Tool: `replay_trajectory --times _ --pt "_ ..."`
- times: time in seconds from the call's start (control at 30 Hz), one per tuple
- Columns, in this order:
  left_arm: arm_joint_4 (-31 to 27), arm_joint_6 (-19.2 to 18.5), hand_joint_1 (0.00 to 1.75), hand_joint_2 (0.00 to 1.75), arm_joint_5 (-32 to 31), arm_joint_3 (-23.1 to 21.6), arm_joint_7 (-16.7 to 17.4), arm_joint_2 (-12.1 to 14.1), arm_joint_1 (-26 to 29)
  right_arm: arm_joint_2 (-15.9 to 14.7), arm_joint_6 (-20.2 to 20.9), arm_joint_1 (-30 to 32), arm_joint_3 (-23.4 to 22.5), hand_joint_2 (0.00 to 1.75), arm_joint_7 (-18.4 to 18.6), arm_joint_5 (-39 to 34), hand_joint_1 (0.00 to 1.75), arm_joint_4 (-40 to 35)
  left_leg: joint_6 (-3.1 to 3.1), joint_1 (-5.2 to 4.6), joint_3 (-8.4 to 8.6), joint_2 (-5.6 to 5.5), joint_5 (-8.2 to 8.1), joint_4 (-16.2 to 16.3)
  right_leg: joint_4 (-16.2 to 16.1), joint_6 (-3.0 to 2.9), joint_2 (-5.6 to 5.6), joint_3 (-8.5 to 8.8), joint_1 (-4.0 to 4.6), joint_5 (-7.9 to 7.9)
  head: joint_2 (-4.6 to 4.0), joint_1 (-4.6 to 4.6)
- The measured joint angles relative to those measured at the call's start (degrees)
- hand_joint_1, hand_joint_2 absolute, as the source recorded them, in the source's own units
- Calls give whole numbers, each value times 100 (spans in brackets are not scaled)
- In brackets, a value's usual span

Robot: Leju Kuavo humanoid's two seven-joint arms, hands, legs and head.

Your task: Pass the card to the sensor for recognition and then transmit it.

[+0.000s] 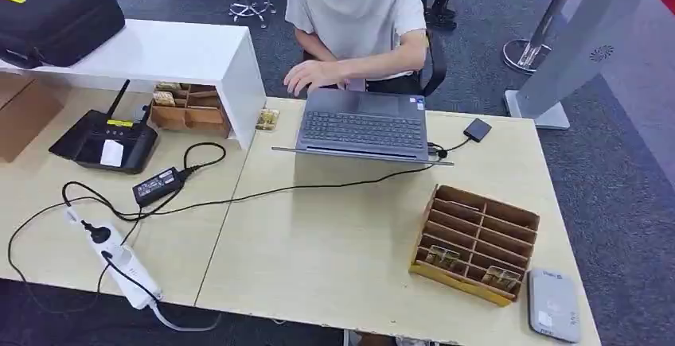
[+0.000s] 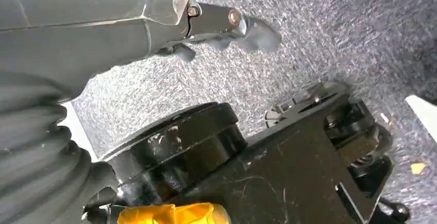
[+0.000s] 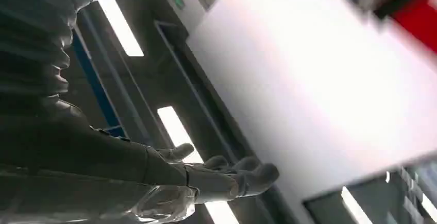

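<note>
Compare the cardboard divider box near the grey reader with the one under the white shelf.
The near divider box sits in the open, tilted, with many narrow slots and cards only in its front ones. The box under the white shelf is tucked in, with fewer, wider compartments. Both are brown cardboard on the table.

Laptop [image 1: 362, 127] — power strip [image 1: 119, 262] — black case [image 1: 52, 12]

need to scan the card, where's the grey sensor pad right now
In the head view the grey sensor pad lies at the table's near right corner, just right of the cardboard slot organizer.
</note>
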Motion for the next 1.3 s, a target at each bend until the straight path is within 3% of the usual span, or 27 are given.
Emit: replay_trajectory --times 0.13,0.37,0.7,0.97,1.13,1.27,1.3 --pt "0 0 0 175 -26 7 4 -9 1 505 89 526 -407 175 86 -22 0 276 5 -30 -1 12 -2 -23 40 -5 11 -18 -38 -18 0 30" --pt "0 -2 0 175 -66 13 37 -7 -10 989 486 843 -749 175 14 -48 0 491 0 -30 20 48 -3 -36 52 -10 55 -26 -40 -22 0 41" --pt "0 -9 0 175 -135 22 129 -13 -35 2614 994 1026 -1216 175 221 -216 0 715 -2 -22 25 58 -1 -41 57 -13 66 -23 -35 -22 0 28" --pt "0 -13 0 175 -182 24 186 -11 -59 3329 1309 1009 -1494 175 92 -536 0 746 -6 -21 23 58 1 -40 57 -14 65 -19 -35 -22 0 30" --pt "0 -15 0 175 -232 24 203 -11 -71 4119 1630 959 -1801 175 130 -828 0 757 -9 -20 24 58 2 -41 59 -15 66 -20 -32 -22 0 28" --pt "0 -9 0 175 -223 24 262 -11 -80 4698 1631 912 -2062 175 90 -1174 0 759 -20 -13 23 58 9 -42 63 -19 66 -22 -28 -20 0 28" --pt "0 0 0 0 -203 28 273 -11 -80 4838 1633 900 -2159 175 40 -1305 0 762 -23 -13 23 58 9 -42 64 -20 66 -22 -26 -20 0 28"
